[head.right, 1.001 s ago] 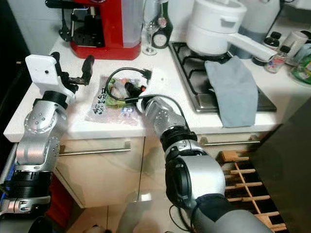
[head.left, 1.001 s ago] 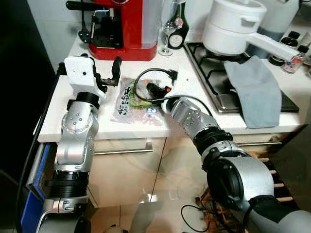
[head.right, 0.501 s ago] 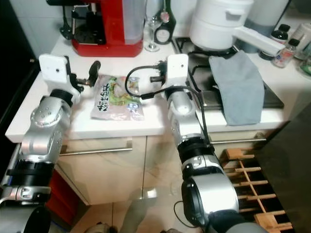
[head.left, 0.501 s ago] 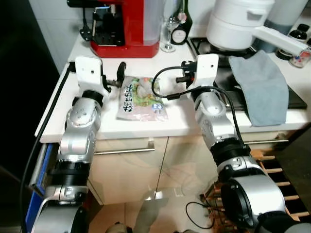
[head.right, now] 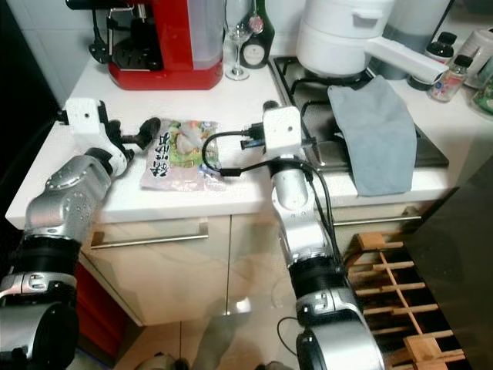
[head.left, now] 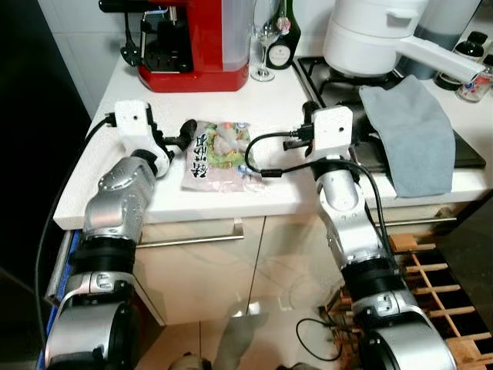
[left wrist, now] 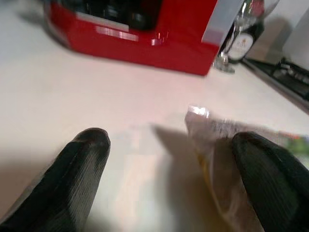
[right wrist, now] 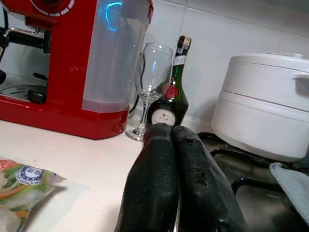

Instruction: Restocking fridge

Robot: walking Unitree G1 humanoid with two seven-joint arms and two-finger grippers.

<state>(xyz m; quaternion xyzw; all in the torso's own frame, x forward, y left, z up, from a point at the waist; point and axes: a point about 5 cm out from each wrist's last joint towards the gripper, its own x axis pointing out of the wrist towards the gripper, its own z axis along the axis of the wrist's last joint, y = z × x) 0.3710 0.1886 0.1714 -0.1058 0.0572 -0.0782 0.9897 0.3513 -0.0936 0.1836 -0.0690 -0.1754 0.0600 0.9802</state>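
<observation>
On the white counter (head.left: 269, 116) from the head view, my left gripper (head.left: 179, 132) sits just beside a clear plastic bag of frozen vegetables (head.left: 219, 154). Left wrist: fingers spread wide, empty, one touching the bag's corner, so I'd slide further before closing. Right wrist: right gripper (right wrist: 176, 159) closed, empty.

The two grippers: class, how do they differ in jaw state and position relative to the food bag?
The left gripper has its jaws wide apart, straddling the corner of the food bag; the right gripper has its jaws pressed shut, to the bag's side, holding nothing. Both sit low over the white counter.
</observation>
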